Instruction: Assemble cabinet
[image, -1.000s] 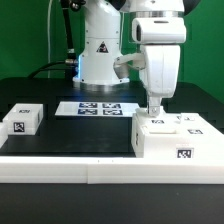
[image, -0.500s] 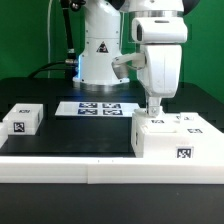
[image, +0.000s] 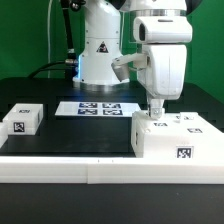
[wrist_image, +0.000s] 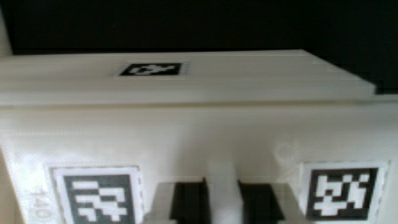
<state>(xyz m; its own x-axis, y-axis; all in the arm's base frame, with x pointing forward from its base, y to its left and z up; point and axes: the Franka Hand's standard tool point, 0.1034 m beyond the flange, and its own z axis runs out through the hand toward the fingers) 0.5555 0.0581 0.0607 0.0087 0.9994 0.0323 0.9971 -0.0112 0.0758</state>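
The cabinet, a large white boxy case with marker tags, stands at the exterior view's right, against the front rail. My gripper points straight down onto the case's top near its left end. In the wrist view the cabinet fills the frame, with a tag on either side of my gripper. The dark fingers stand close together with a thin white strip of the case between them. A small white tagged block lies at the exterior view's left, far from the gripper.
The marker board lies flat on the black table behind the middle, before the robot base. A long white border rail runs along the table's front edge.
The gripper has stayed at the same spot on the cabinet's top. The small block and marker board have not moved.
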